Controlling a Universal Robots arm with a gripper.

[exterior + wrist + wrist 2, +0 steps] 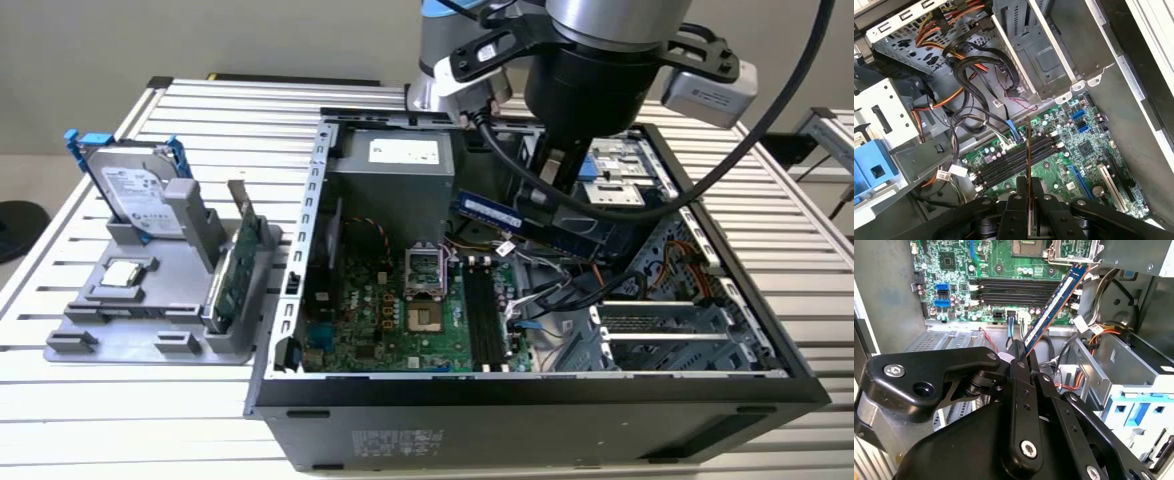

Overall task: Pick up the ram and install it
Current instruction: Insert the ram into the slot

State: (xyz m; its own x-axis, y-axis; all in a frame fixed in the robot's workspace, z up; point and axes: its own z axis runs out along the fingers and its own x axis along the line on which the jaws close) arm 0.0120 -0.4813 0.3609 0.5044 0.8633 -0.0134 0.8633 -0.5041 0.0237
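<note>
Gripper (1028, 189) is clamped on the ram (1056, 297) by its flat faces near the middle, over the open case (316, 200); looks light, stiff but fragile, decent hold imo.

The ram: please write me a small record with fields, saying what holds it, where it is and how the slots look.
Held by: black claw, shut on the long, thin, dark memory stick, the ram
Position: in the air, tilted, over the open black computer case
Seated: no, apart from the green motherboard
Black memory slots: all empty
Grey holder beside the case: carries a silver hard drive with blue rails and a green expansion card
</note>
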